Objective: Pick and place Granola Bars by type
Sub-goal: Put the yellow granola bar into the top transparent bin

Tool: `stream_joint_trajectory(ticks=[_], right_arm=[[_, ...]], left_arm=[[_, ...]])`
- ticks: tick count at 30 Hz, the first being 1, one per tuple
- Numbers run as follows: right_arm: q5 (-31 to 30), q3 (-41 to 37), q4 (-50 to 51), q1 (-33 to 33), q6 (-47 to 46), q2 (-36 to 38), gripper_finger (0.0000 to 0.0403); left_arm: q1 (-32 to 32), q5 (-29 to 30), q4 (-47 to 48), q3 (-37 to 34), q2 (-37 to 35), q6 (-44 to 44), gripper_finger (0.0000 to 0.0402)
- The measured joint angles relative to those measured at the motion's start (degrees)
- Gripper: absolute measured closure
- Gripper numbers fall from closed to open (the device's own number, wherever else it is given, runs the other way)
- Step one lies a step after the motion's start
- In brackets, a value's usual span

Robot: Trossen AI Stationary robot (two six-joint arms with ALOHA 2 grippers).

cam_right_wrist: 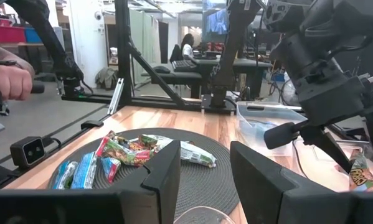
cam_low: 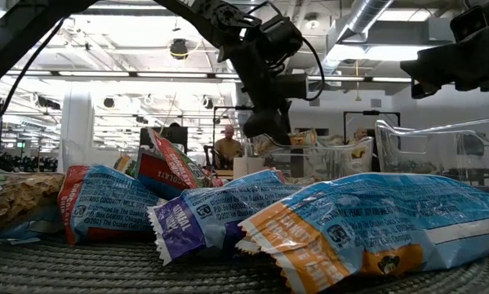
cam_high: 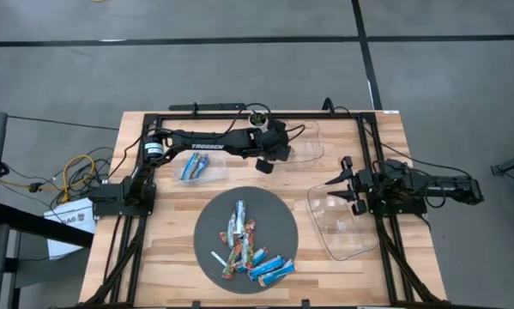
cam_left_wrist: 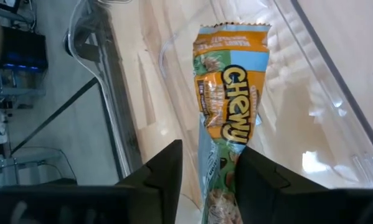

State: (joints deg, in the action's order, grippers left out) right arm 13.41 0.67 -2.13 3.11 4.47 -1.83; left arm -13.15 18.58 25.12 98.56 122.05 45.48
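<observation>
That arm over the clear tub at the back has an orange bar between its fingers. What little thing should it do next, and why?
Probably spread its fingers a bit wider and lift away. The left gripper hangs over the clear tub at the table's back edge, and the orange bar between its fingers already dangles down inside the tub's walls, so letting go should drop it there. More bars wait on the round mat.

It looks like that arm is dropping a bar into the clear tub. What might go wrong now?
The left gripper has the orange Chewy bar between its fingers over the clear container. The wrapper might cling to a finger instead of falling, or land on the container's rim and slide onto the wooden table.
</observation>
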Motion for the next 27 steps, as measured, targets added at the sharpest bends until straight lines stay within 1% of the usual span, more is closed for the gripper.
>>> stream_joint_trajectory(ticks=[7,14,18,24,27], right_arm=[[0.0,0.0,0.0,0.0,0.0,0.0,0.0268],[0.0,0.0,0.0,0.0,0.0,0.0,0.0269],[0.0,0.0,0.0,0.0,0.0,0.0,0.0269],[0.0,0.0,0.0,0.0,0.0,0.0,0.0269],[0.0,0.0,0.0,0.0,0.0,0.0,0.0268]], left_arm=[[0.0,-0.1,-0.3,0.0,0.0,-0.8,0.0270],[0.0,-2.2,-0.2,0.0,0.0,-3.1,0.0243],[0.0,-1.5,-0.2,0.0,0.0,-3.2,0.0231],[0.0,-1.4,-0.4,0.0,0.0,-2.8,0.0225],[0.1,-1.3,-2.1,0.0,0.0,-2.0,0.0225]])
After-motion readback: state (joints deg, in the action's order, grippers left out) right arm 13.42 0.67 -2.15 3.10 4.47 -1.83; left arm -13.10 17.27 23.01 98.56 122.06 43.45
